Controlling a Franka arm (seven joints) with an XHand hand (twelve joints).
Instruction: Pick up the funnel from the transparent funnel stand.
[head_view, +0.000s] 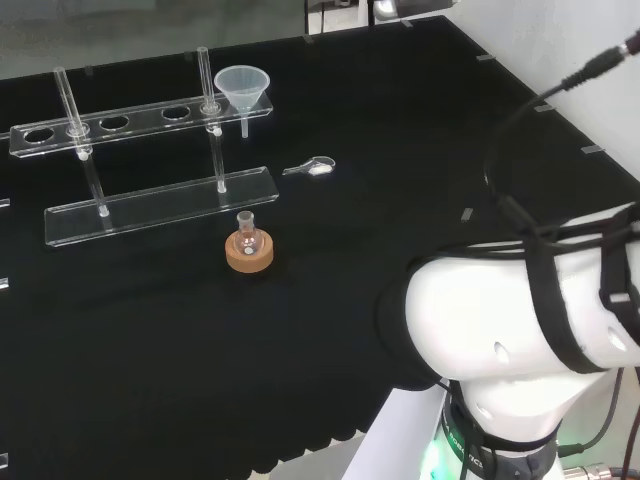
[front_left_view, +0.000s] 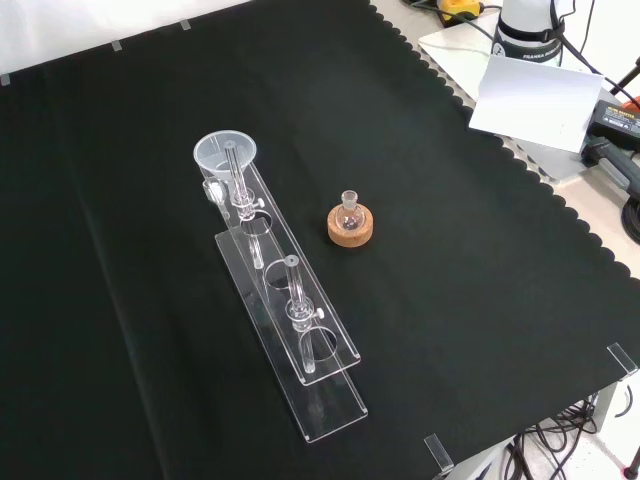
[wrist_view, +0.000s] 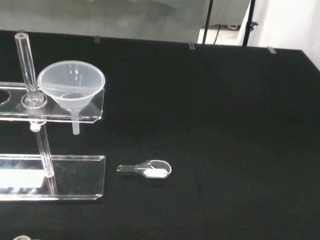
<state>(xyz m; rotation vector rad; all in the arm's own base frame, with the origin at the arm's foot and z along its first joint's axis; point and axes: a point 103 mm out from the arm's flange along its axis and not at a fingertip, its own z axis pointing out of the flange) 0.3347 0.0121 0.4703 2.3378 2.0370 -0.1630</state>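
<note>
The funnel (head_view: 242, 88) is seated in the end hole of the transparent funnel stand (head_view: 140, 122), at the rack's right end in head view and its far end in front view (front_left_view: 224, 153); its spout hangs below the upper plate, well clear of the base plate (head_view: 160, 205). Two clear rods (head_view: 68, 95) are stood upright in the rack. A small round flask (head_view: 246, 234) is set on a cork ring (head_view: 250, 252) nr the base plate, not touching it. A clear scoop (wrist_view: 147, 169) w/ white powder is laid on the black cloth (head_view: 400, 150) beside the rack. Finger state can't be told from these views.
</note>
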